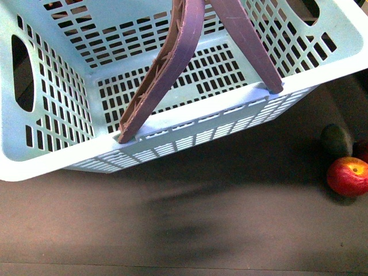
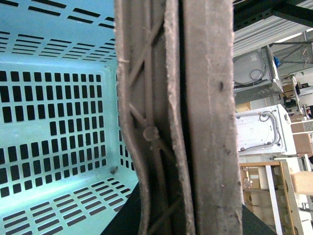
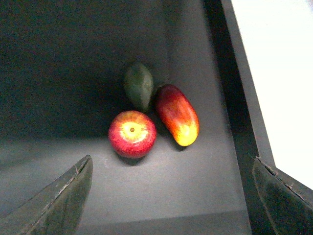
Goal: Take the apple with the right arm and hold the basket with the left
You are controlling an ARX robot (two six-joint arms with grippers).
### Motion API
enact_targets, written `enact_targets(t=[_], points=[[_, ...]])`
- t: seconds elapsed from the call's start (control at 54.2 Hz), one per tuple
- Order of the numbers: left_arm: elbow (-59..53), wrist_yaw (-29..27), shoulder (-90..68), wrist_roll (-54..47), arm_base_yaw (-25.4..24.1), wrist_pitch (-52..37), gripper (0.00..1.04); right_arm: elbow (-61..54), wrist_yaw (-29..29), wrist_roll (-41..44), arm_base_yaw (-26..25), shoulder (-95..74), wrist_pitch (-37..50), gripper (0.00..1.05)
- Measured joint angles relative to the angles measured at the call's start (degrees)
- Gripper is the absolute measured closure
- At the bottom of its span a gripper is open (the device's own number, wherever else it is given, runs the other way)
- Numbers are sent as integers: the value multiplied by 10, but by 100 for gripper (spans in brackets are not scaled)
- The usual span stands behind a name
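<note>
Basket [image 1: 172,124] foremost; green fruit [image 3: 139,86] just beside apple [image 3: 132,133].

In the front view the light falls evenly on the basket [image 1: 52,161], which looks bright and sharp, while the dark surface [image 1: 259,230] under it carries a soft, smeared shadow. The apple [image 1: 348,175] at the edge shows a small gloss. In the left wrist view the handle [image 2: 210,122] is too near, so it is grainy and soft. The right wrist view is dim. Beside the surface a white area [image 3: 279,63] is burnt out, and the fingers [image 3: 63,200] of my right pincer [image 3: 171,161] are out of focus.
</note>
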State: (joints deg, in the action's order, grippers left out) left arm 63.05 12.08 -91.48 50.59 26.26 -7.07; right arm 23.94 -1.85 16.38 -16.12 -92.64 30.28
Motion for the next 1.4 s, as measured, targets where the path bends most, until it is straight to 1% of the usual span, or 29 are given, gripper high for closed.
enact_targets(t=[0.092,0.221,0.369,0.553,0.867,1.402], points=[[0,0,0,0,0,0,90,31,4,3,12,-87,14,9],[0,0,0,0,0,0,90,82,19,0,31,-190,2,9],[0,0,0,0,0,0,90,136,50,-12,50,-260,-16,9],[0,0,0,0,0,0,90,192,68,-35,73,-321,-37,9],[0,0,0,0,0,0,90,251,89,-38,78,-380,-59,9],[0,0,0,0,0,0,90,338,85,-51,77,-443,-105,9]])
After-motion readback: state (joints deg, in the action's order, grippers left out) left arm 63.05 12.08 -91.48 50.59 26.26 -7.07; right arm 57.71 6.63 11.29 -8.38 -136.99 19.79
